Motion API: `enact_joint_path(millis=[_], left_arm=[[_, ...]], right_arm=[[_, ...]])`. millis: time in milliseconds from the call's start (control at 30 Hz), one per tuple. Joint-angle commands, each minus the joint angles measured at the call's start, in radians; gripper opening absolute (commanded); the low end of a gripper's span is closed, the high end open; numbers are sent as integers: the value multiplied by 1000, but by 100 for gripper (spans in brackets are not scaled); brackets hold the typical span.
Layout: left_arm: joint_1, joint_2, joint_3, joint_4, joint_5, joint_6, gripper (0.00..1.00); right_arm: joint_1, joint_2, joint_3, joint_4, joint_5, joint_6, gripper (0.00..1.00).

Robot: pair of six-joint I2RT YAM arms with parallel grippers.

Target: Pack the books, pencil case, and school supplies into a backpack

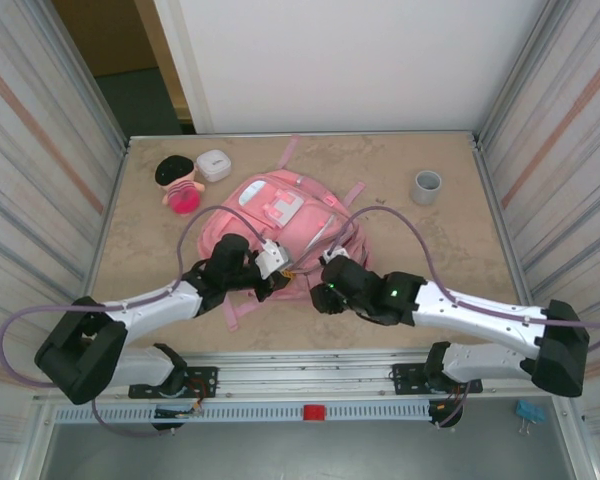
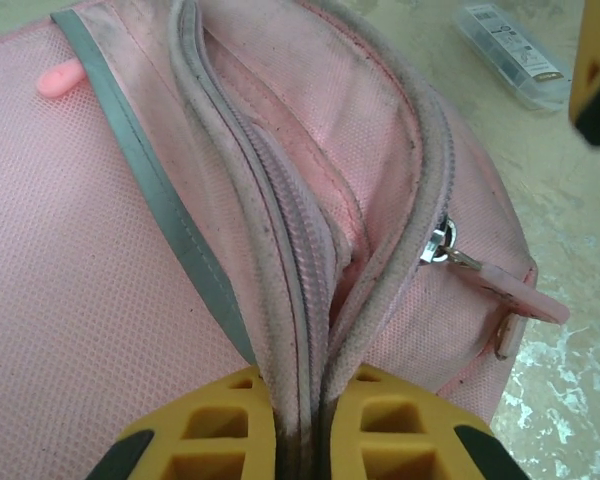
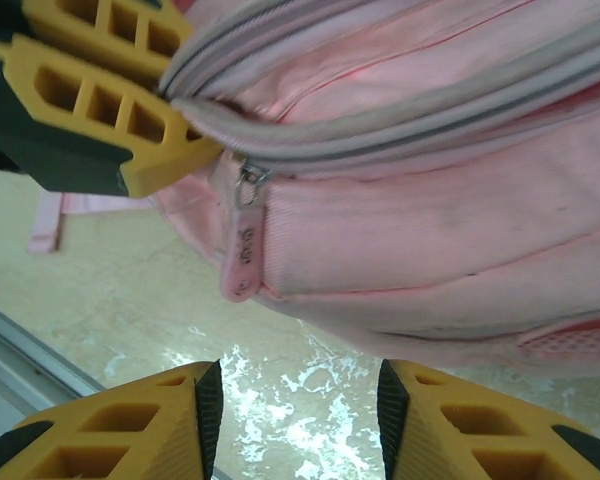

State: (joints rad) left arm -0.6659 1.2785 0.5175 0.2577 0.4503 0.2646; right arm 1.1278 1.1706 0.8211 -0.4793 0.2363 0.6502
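Backpack [image 1: 305, 230] flat, long axis left-right, slightly diag.

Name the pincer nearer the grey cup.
Right. The right pincer, open, is left of the grey cup, toward the bases; the left pincer clamps the backpack rim farther left.

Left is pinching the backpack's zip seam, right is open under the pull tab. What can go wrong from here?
1. The right gripper is open below the small dangling zip pull. It could close on fabric instead of the tab.
2. The left gripper holds only a thin zip seam of the backpack at its fingertips. Tugging the zip may slip it free or drag the bag.
3. The white stick item lies loose beside the bag and could get knocked.
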Motion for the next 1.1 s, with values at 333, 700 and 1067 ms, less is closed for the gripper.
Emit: enact_joint_path(millis=[333, 700, 1067], left_arm=[[4, 32, 46, -67, 132, -102, 0], [5, -39, 36, -122, 51, -75, 0], [5, -79, 30, -218, -83, -31, 0]], right_arm=[[42, 194, 139, 57, 154, -30, 46], [-30, 237, 182, -19, 172, -41, 9], [-246, 127, 173, -137, 49, -186, 0]])
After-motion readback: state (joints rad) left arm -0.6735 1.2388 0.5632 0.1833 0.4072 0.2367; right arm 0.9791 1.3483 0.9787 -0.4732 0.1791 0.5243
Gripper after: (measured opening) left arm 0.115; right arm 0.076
